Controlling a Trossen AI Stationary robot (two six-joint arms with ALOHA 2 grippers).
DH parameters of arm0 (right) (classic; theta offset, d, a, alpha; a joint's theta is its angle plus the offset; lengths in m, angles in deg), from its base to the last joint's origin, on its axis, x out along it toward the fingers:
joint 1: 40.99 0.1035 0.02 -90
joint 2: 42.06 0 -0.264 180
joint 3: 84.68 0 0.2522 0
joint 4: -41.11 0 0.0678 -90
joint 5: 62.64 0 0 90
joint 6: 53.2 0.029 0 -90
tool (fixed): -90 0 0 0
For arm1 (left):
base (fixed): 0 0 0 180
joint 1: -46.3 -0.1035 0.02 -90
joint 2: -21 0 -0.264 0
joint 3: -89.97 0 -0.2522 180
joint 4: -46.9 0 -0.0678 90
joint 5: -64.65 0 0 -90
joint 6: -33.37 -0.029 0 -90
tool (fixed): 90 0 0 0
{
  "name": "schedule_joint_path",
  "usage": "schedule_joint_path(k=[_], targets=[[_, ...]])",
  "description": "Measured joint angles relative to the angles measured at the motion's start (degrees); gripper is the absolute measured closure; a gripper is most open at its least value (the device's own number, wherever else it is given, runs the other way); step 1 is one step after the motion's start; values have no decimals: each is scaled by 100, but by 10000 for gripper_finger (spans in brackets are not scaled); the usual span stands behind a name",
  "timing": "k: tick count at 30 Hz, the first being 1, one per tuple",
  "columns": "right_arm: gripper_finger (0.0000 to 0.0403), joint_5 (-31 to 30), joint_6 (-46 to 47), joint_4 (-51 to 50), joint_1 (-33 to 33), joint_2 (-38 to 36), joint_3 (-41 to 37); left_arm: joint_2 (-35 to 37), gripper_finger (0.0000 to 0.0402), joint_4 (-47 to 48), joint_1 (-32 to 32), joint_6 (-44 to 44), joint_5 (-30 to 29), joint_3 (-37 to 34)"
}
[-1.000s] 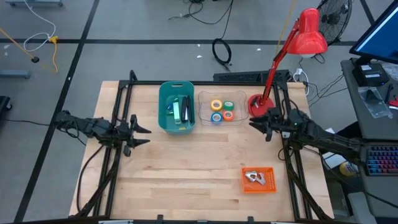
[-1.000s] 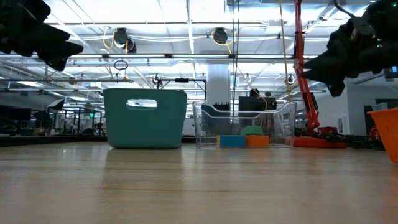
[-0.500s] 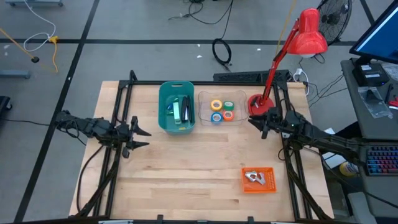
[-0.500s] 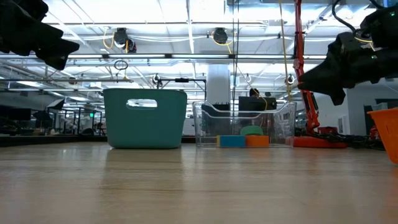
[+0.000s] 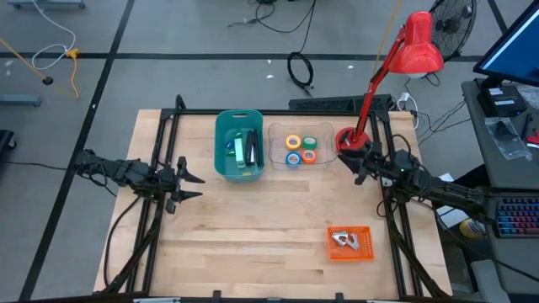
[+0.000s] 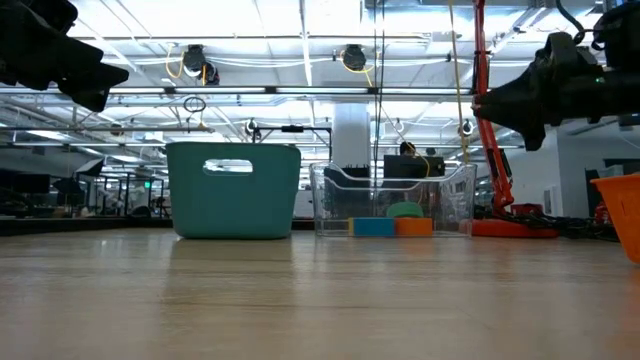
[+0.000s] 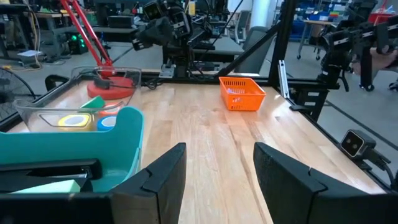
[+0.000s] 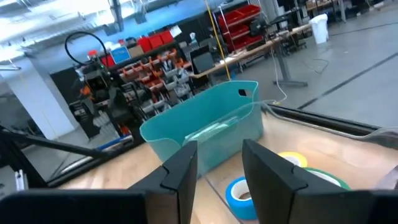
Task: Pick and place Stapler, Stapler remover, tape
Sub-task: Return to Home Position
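The right gripper (image 5: pixel 360 165) hung above the right side of the pale wooden table (image 5: pixel 253 227), just beside the round base of the red desk lamp (image 5: pixel 349 140). Its two dark fingers were spread with nothing between them, as the right wrist view showed. The left gripper (image 5: pixel 190 185) waited over the table's left side near the teal plastic bin (image 5: pixel 221 160), its fingers likewise parted and empty. The yellow tape roll (image 5: pixel 293 141), the green tape roll (image 5: pixel 310 143), the blue tape roll (image 5: pixel 293 158) and the orange tape roll (image 5: pixel 309 156) lay together inside the transparent plastic bin (image 5: pixel 327 133). Silvery claw-like pieces (image 5: pixel 343 241) sat in the orange mesh basket (image 5: pixel 364 251) nearer the front. With placing apparently done, the retreat to rest would go best if the right arm stayed above the bin walls. It should pull straight back along its own side rather than sweep across the clear bin, and keep well off the lamp's slanting stem and base, the nearest thing it could knock. Against the picture from a second before, the right gripper had shifted slightly toward the back of the table, near the lamp's base. In the low view it sat higher than half a second earlier. The left arm, both bins, the basket and all four rolls had not moved.
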Motion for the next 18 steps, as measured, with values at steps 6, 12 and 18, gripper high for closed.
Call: schedule_joint_path(k=[6, 12, 18], targets=[[284, -11, 83, 33, 0, 8, 2, 0, 213, -3, 0, -8, 0, 2], [284, -11, 88, 55, 0, 8, 2, 0, 213, -4, 0, -26, 0, 2], [284, -13, 89, 60, 0, 8, 2, 0, 213, -4, 0, -28, 0, 2]])
